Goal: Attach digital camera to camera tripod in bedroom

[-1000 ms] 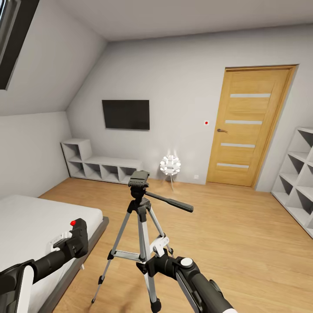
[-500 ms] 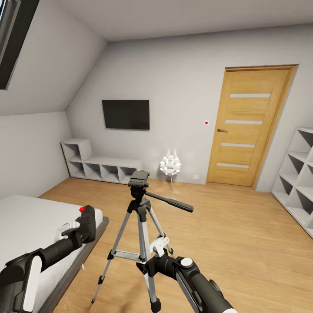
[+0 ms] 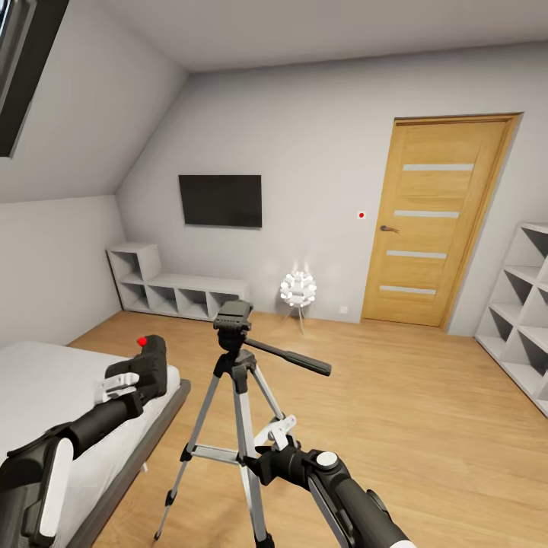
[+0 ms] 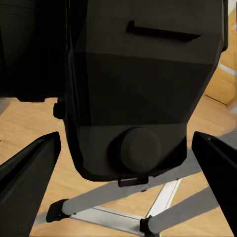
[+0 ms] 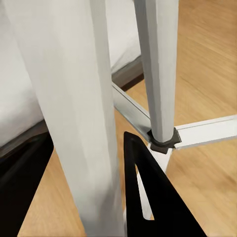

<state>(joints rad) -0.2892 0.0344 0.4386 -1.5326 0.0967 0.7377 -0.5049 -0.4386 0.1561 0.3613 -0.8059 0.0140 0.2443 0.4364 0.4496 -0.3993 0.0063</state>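
- Two hands are busy, each with one of the task's things; from the left, the bed [image 3: 46,388] lies under the left arm, its grey frame running toward the tripod's feet.
- Left hand [image 3: 131,380] is closed round the camera [image 3: 149,365], held above the bed's edge with the red button uppermost. In the left wrist view the black camera [image 4: 143,89] sits between the two dark fingers [image 4: 29,173], a tripod leg showing past it.
- Right of that, near but apart, stands the tripod [image 3: 236,396] on the wood floor. Its black head [image 3: 232,316] sits higher than the camera and to its right, bare on top. The pan handle [image 3: 293,358] runs off to the right, away from the camera.
- Right hand [image 3: 278,435] is low at a silver leg [image 5: 74,113], fingers [image 5: 153,197] either side of it; it looks clamped on, though I cannot be sure of contact.
- My judgement: the left hand is the one to finish this, lifting the camera up and rightward over the head, then setting it down upright while the right steadies the legs.
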